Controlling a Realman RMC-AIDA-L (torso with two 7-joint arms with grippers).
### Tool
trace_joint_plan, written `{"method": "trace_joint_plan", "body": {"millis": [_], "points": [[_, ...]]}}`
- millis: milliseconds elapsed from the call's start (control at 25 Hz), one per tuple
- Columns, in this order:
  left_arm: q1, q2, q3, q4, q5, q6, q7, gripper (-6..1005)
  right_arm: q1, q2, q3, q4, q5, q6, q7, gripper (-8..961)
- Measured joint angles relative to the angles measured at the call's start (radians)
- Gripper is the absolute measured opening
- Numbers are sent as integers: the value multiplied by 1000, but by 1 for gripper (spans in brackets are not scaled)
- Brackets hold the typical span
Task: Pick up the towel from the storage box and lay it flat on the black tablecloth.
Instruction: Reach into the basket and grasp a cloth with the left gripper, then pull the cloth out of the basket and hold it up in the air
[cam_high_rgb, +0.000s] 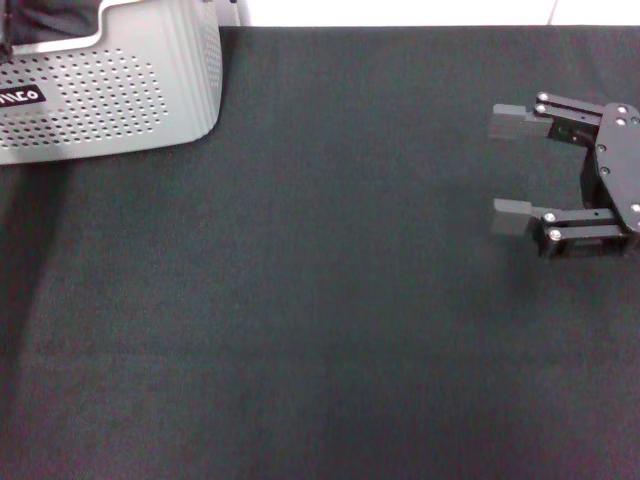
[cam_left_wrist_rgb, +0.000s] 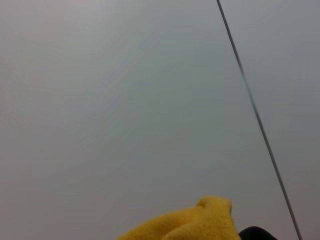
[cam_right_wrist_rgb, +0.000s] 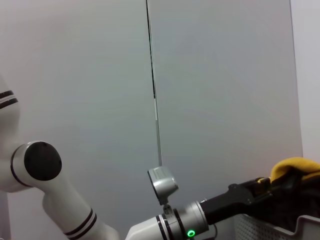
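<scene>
At the far left of your head view stands the storage box (cam_high_rgb: 110, 85), a light grey bin with perforated walls and a black label, set on the far left corner of the black tablecloth (cam_high_rgb: 300, 300). The cloth covers the bench across nearly the whole view.

In your right wrist view the left end effector (cam_right_wrist_rgb: 270, 192) sits at the end of a white arm (cam_right_wrist_rgb: 75, 215), directly above the box rim (cam_right_wrist_rgb: 280, 227). It is clamped on the towel (cam_right_wrist_rgb: 295, 167), whose yellow-orange fabric bunches up over the dark fingers. Your left wrist view shows the same towel (cam_left_wrist_rgb: 195, 222) as a yellow fold close to the camera, against a plain grey wall (cam_left_wrist_rgb: 125, 100).

At the right of your head view the right end effector (cam_high_rgb: 510, 170) hovers over the cloth, well apart from the box, its two fingers spread wide and holding nothing.
</scene>
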Motion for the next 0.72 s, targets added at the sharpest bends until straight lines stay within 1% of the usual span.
{"method": "trace_joint_plan", "body": {"millis": [360, 480, 560, 640, 720], "points": [[-5, -2, 0, 0, -11, 13, -11, 325, -12, 0, 3, 0, 7, -12, -3, 856], [7, -3, 3, -3, -11, 76, -42, 239, -13, 0, 4, 0, 7, -12, -3, 856], [18, 0, 9, 1, 2, 129, -130, 182, -16, 0, 5, 0, 8, -12, -3, 856], [34, 4, 23, 33, 21, 164, -266, 129, -18, 0, 6, 0, 8, -15, -3, 856], [67, 7, 54, 112, 44, 185, -470, 80, -20, 0, 8, 0, 9, -18, -3, 856]]}}
